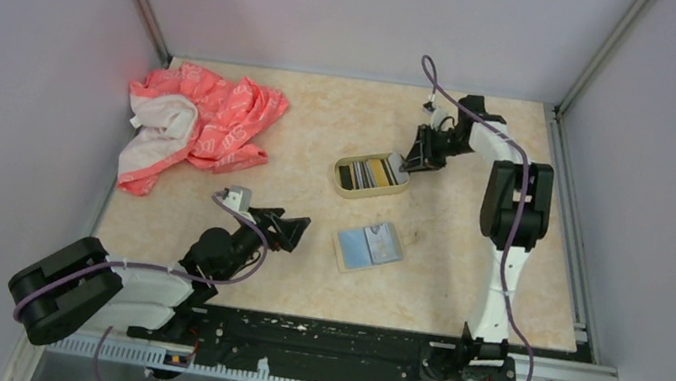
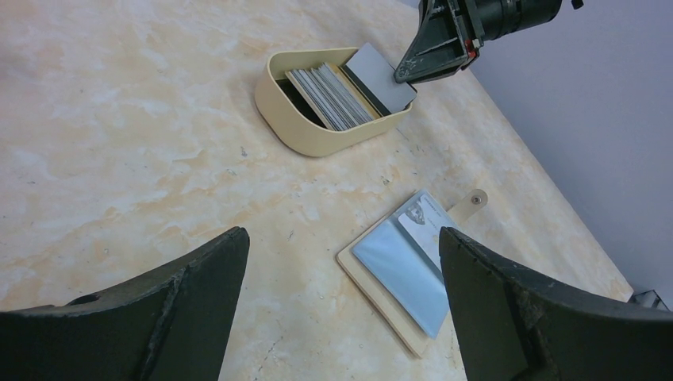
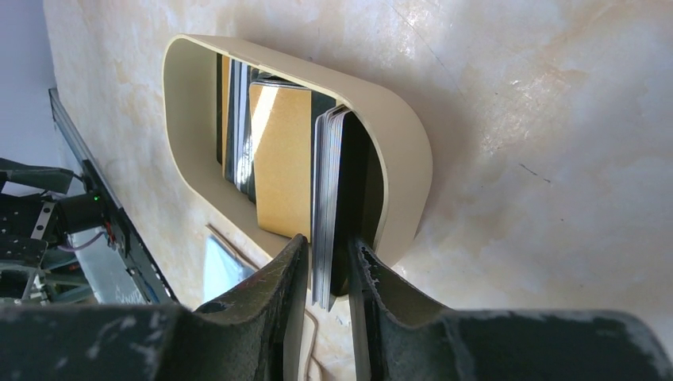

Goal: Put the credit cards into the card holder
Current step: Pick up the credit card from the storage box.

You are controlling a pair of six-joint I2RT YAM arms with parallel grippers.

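Seating a stack of cards at one end of the holder.
Your right pincer [image 3: 327,262] is part open around several credit cards [image 3: 324,198], on edge and partly inside the card holder [image 2: 317,139], just beside its rounded end wall. Your left pincer [image 2: 341,238] hangs wide apart, holding nothing, above the desk [image 2: 119,119] near the pale blue card [image 2: 401,274] lying flat. Risk: if you back away while the stack stands proud, cards may tip out over the rim, and a sideways push could slide the holder.

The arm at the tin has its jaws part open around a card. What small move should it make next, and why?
Probably ease the thin grey plastic card deeper into the cream rounded tin card holder before backing away. The right gripper is part open around it, and it leans tilted, partly above the rim at the tin's end.
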